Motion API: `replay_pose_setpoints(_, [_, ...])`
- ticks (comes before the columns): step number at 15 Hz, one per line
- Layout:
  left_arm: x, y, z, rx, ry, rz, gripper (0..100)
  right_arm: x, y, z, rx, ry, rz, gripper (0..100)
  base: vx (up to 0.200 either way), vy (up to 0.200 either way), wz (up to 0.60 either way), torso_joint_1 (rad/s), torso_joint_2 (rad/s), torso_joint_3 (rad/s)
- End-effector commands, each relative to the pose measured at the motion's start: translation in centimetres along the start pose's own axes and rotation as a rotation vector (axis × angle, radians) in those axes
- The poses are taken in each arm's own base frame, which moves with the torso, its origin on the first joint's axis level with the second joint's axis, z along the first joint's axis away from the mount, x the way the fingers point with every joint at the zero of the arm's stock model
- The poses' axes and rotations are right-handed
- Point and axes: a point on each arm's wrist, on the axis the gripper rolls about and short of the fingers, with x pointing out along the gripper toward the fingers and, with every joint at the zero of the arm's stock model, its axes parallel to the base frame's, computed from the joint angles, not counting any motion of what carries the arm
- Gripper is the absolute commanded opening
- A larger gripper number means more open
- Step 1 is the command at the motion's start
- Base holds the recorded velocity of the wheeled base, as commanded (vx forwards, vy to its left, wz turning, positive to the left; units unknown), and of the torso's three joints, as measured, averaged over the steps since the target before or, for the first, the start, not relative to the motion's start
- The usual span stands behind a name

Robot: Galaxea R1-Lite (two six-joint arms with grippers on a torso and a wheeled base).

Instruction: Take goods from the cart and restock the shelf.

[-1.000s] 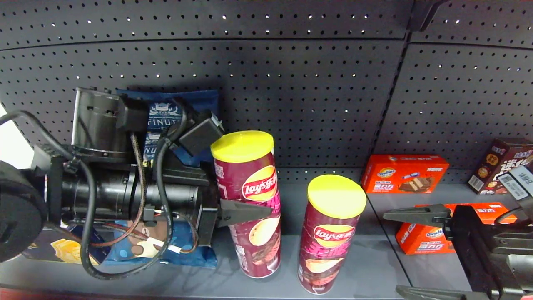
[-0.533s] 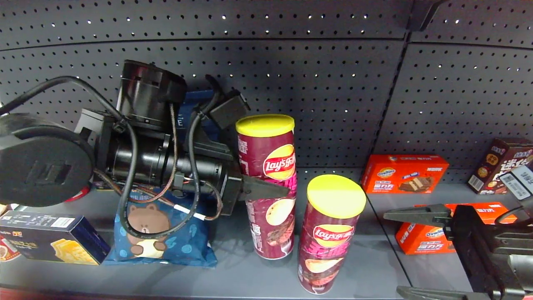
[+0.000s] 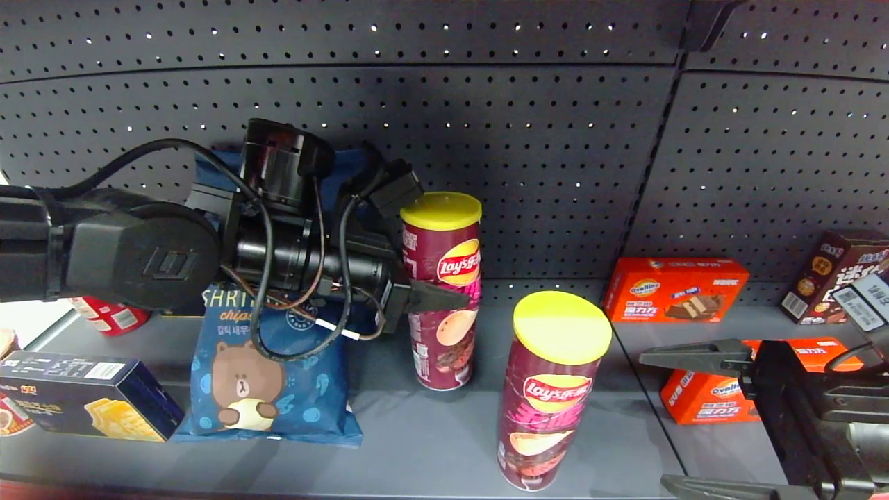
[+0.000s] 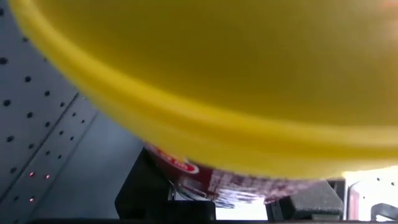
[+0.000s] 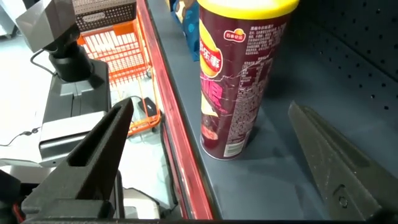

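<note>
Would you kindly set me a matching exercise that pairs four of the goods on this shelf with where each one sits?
Things:
1. rear chip can
2. front chip can
3. bear snack bag
4. rear orange box

Places:
A. lies on the shelf, left of both cans
B. stands by the pegboard, right of both cans
C. gripped by the left gripper
D. stands free near the shelf's front edge

Pairs: 1-C, 2-D, 3-A, 4-B.
</note>
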Motion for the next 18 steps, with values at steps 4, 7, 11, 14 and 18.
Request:
replay_pose_setpoints(4, [1.4, 1.5, -0.2, 0.043, -0.024, 0.073, 0, 0.1, 0.0, -0.2, 0.007, 0.006, 0.002, 100, 0.0, 0.0, 0.0, 0.0, 0.0, 0.0])
replay_pose_setpoints(7, [2.3, 2.1, -0.7, 0.056, -0.029, 0.078, 0, 0.2, -0.2, -0.2, 0.025, 0.009, 0.0, 100, 0.0, 0.0, 0.0, 0.0, 0.0, 0.0])
replay_pose_setpoints(11, [3.8, 3.5, -0.7, 0.074, -0.055, 0.088, 0, 0.5, -0.5, -0.2, 0.03, 0.014, 0.001, 100, 0.0, 0.0, 0.0, 0.0, 0.0, 0.0])
replay_pose_setpoints(14, [5.6, 4.6, -0.4, 0.089, -0.07, 0.082, 0, 0.5, -0.5, -0.3, 0.031, 0.015, 0.001, 100, 0.0, 0.0, 0.0, 0.0, 0.0, 0.0])
replay_pose_setpoints(18, [7.5, 5.2, -0.6, 0.09, -0.064, 0.062, 0, 0.5, -0.4, -0.3, 0.031, 0.015, 0.001, 100, 0.0, 0.0, 0.0, 0.0, 0.0, 0.0])
